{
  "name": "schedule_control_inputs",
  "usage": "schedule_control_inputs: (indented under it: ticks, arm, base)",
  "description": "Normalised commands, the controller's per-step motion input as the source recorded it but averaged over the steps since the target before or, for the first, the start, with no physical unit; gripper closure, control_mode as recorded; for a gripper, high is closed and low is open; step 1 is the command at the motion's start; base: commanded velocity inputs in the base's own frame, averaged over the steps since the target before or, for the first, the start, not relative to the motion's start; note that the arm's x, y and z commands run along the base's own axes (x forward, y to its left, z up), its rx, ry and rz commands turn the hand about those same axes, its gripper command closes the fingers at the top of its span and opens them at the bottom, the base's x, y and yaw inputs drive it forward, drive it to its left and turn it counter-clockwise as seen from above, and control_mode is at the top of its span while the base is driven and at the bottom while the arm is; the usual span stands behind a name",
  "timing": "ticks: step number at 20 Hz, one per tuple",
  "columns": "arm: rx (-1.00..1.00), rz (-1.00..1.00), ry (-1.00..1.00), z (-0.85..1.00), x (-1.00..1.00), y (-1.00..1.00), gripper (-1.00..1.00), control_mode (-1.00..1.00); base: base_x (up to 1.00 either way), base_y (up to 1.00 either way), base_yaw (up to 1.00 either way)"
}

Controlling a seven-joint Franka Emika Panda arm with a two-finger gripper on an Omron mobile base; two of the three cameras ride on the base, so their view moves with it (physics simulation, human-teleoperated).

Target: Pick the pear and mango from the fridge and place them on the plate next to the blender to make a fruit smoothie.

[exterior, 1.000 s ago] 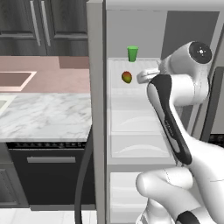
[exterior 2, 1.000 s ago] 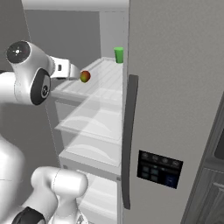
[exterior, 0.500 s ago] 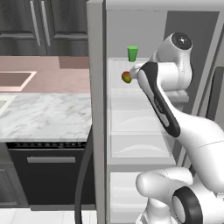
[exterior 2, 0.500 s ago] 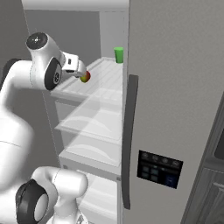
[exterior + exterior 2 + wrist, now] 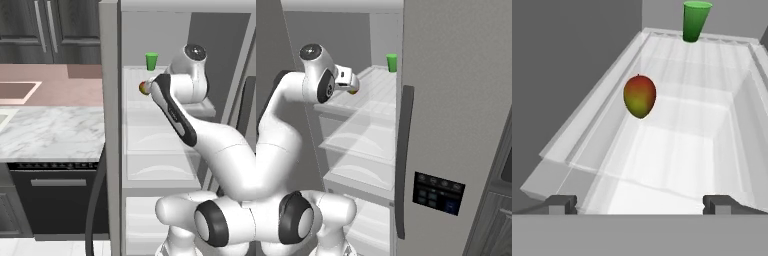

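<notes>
Hand view: mango unobstructed.

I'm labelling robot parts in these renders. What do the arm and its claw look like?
The arm is glossy white with rounded segments, dark grey joint caps and a black band along one link. The claw ends in two small, dark grey, blocky fingertips. No cables show.

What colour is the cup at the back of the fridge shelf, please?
The cup is plain green, clearest in the hand view.
</notes>
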Motion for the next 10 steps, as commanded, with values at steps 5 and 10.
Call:
schedule_control_inputs:
  ticks: [5, 10]
  arm:
    - [0.00, 0.00, 0.07, -0.14, 0.52, 0.11, -1.00, -1.00]
    - [0.00, -0.01, 0.10, -0.08, 0.60, 0.17, -1.00, -1.00]
  base:
    - [0.00, 0.00, 0.00]
    - [0.00, 0.00, 0.00]
